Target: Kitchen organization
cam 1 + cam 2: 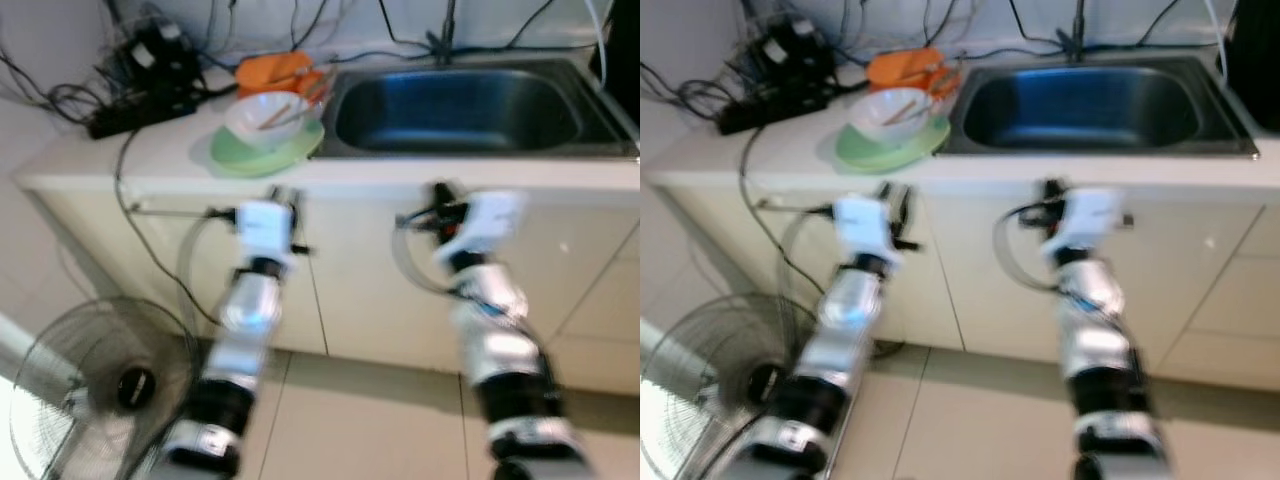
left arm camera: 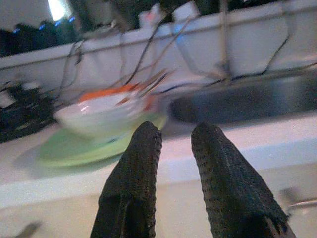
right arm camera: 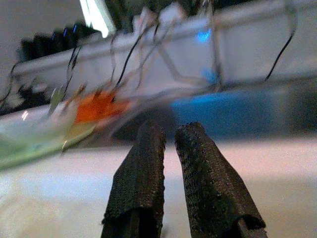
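Note:
A white bowl (image 1: 268, 117) with chopsticks in it sits on a pale green plate (image 1: 250, 155) on the white counter, just left of the steel sink (image 1: 460, 110). An orange dish (image 1: 272, 70) lies behind the bowl. Both arms are raised in front of the counter's front edge, a little above its top. My left gripper (image 2: 176, 131) points at the bowl and plate, its fingers a little apart and holding nothing. My right gripper (image 3: 171, 128) points towards the sink, its fingers nearly touching and empty. The picture is blurred.
A black power strip (image 1: 140, 110) with tangled cables lies at the counter's back left; one cable hangs down the cabinet front. A standing fan (image 1: 100, 380) is on the tiled floor at lower left. Cream cabinet doors (image 1: 370, 290) face me below the counter.

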Robot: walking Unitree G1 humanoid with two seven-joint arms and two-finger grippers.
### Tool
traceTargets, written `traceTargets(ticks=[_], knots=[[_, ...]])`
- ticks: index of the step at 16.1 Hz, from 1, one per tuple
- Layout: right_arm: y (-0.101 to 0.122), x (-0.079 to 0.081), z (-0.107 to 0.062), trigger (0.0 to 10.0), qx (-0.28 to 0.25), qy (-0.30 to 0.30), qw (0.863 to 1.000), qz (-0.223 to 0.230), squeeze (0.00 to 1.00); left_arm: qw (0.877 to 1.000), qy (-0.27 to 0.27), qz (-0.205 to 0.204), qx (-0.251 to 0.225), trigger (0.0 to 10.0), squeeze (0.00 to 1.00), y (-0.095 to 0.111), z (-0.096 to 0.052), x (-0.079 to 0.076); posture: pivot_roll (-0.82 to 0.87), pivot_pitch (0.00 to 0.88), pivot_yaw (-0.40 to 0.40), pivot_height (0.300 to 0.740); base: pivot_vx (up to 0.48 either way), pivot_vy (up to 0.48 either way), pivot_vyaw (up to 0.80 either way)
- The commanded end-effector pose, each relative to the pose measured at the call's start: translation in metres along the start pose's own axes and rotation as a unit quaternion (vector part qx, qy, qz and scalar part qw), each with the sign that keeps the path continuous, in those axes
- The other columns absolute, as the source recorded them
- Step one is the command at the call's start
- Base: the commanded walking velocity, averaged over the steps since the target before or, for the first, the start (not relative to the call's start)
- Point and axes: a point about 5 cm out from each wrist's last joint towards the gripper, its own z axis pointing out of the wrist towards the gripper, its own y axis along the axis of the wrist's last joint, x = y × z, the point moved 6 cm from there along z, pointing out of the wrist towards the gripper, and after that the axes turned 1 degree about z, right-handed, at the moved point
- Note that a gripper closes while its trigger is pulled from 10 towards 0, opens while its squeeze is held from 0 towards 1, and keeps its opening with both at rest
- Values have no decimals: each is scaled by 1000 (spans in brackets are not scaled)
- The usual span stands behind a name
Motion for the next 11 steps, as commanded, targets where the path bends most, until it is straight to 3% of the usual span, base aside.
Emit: traceTargets(ticks=[1, 4, 11], knots=[[17, 20, 7, 10000, -31, 24, 999, 4, 0, 1000, 21, 11, -21, 10000, 0, 14, 6, 18, 15, 5, 111, 740, 292, 0, 0], [26, 22, 9, 10000, -44, 24, 999, 7, 0, 999, 21, 12, -38, 10000, 0, 26, 11, 19, 16, 3, 113, 740, 292, 0, 0], [18, 21, 7, 10000, -29, 22, 999, 8, 0, 999, 23, 13, -33, 10000, 0, 25, 10, 20, 20, 7, 112, 740, 306, 0, 0]])
